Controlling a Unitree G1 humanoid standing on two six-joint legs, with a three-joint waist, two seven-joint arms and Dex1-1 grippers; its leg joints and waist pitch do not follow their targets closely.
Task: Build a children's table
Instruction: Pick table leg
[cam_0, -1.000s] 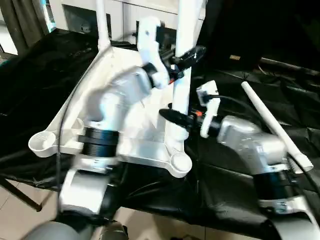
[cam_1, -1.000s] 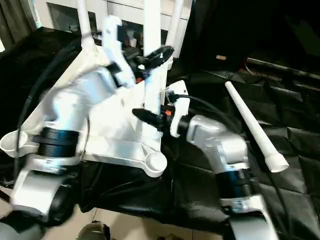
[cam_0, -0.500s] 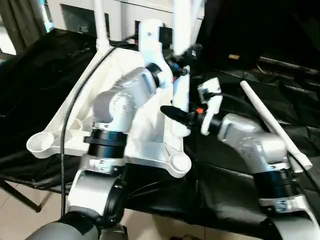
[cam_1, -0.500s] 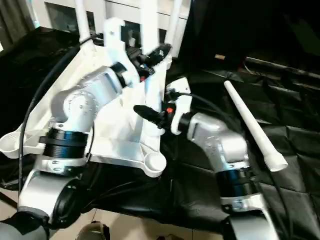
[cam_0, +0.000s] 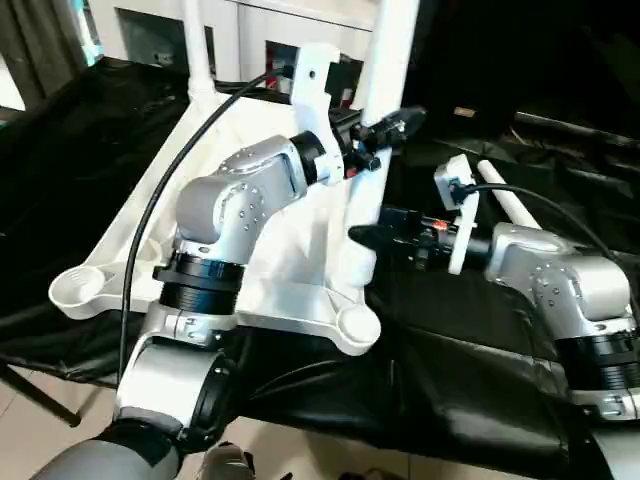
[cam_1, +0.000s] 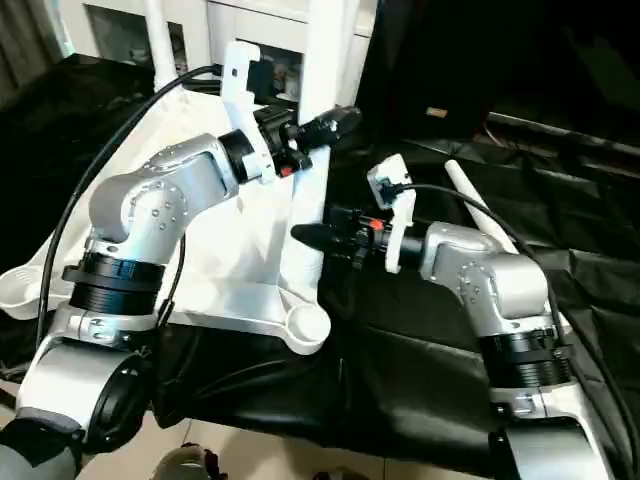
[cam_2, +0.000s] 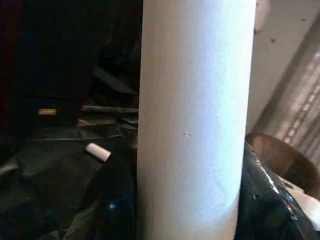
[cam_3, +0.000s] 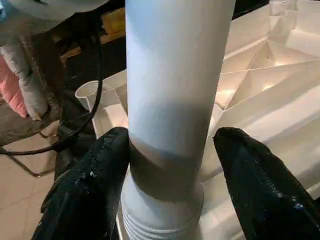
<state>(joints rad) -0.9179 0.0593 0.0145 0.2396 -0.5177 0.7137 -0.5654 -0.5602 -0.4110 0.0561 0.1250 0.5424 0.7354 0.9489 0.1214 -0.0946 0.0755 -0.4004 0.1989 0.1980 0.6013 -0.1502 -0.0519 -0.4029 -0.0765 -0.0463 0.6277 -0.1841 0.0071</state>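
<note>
Left eye view: left arm bent up and across from the lower left, silver forearm rising to the wrist, left gripper (cam_0: 385, 130) pointing toward picture right at the upright leg (cam_0: 372, 150); in the left wrist view the black fingers (cam_2: 265, 200) sit against both sides of that white leg, so the left gripper is closed on it, partway up its length. Right arm reaches in from the lower right, forearm roughly level, right gripper (cam_0: 385, 238) aimed toward picture left at the same leg, lower down near its base; in the right wrist view its two black fingers (cam_3: 95, 190) stand either side of the leg's ribbed lower end, one touching, the other with a visible gap; jaws partly open, not gripping. Table top (cam_0: 290, 250) lies upside down on the black-draped surface (cam_0: 480, 380), ribbed underside up, round corner sockets (cam_0: 358, 325) at the near edge; more legs stand upright at the far corners (cam_0: 195, 45); a loose leg (cam_1: 480, 225) lies on the black cloth behind the right arm; white cabinet (cam_0: 150, 30) behind.
</note>
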